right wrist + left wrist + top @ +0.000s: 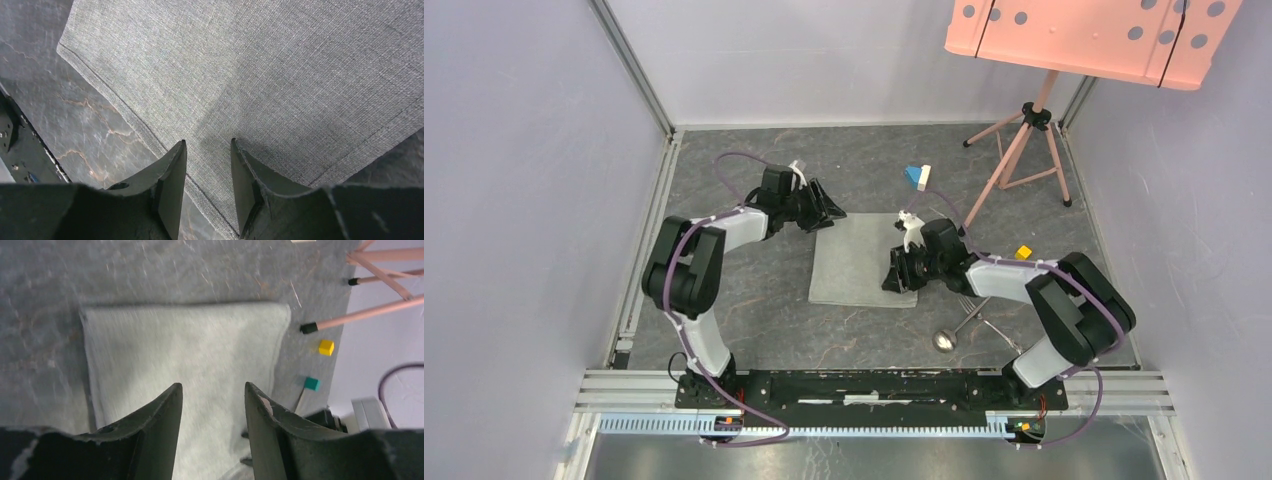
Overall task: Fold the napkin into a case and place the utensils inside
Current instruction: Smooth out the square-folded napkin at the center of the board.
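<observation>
while the napkin lay flat mid-table, i saw my left gripper, jaws parted, over its far-left corner and my right gripper, likewise parted, over its right edge.

A lab test cell: plain walls, aluminium rail, tripod.

The napkin lies flat in the middle of the counter. The left end effector is over its far left corner, the right end effector over its near right edge. The spoon and fork lie to its right and nearer; two small blocks stand behind it.
</observation>
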You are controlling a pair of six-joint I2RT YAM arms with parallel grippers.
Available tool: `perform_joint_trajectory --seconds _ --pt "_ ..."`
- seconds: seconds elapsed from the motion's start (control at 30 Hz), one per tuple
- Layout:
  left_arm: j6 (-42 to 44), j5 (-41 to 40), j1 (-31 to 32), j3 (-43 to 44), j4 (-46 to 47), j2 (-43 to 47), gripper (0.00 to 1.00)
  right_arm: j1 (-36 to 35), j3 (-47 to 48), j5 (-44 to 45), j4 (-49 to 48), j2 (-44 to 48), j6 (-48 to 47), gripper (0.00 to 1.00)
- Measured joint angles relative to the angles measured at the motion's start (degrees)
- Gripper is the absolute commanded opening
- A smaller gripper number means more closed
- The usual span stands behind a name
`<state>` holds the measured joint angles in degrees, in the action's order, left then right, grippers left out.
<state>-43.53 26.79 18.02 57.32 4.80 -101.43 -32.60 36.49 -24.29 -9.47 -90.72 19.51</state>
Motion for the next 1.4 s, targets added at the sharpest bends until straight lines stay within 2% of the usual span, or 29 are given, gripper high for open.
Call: perform_joint_trajectory --seconds 0.17,0.37,0.5,0.57,0.67,0.77,0.9,0.97,1.4 --pt "-0.04 -1.64 -0.28 3.45 3.56 -8.79 0.57 -0.02 -3.54 2.1 0.76 4.2 -1.2 0.46" --pt "1.4 -2.32 -0.37 2.23 7.06 -9.97 0.59 -0.02 -3.82 3.37 6.69 8.11 -3.06 0.54" --pt "2.73 -2.21 -0.37 -1.2 11.58 -8.57 0.61 -0.02 -2.97 4.87 12.15 10.03 -4.5 0.55" --pt "3.45 -2.69 -0.33 -3.82 13.09 -6.73 0.62 0.0 -2.21 6.8 15.43 10.78 -4.85 0.58" --pt "3.85 -3.91 -0.31 -8.63 15.72 -3.34 0.65 0.15 -1.77 10.67 20.37 13.31 -4.35 0.68" --pt "3.82 -4.7 -0.31 -13.9 19.82 0.26 0.68 1.01 -1.88 12.94 23.87 17.81 -2.34 0.69" --pt "3.82 -6.56 -0.31 -18.12 24.65 4.17 0.7 3.15 -3.56 13.55 23.67 22.93 1.33 0.62" --pt "3.89 -7.54 -0.31 -18.86 25.75 5.46 0.7 3.82 -4.46 13.16 23.43 22.97 2.64 0.56" --pt "5.49 -10.27 -0.31 -18.88 26.77 6.62 0.7 4.17 -9.33 10.19 20.13 21.24 9.49 0.42"
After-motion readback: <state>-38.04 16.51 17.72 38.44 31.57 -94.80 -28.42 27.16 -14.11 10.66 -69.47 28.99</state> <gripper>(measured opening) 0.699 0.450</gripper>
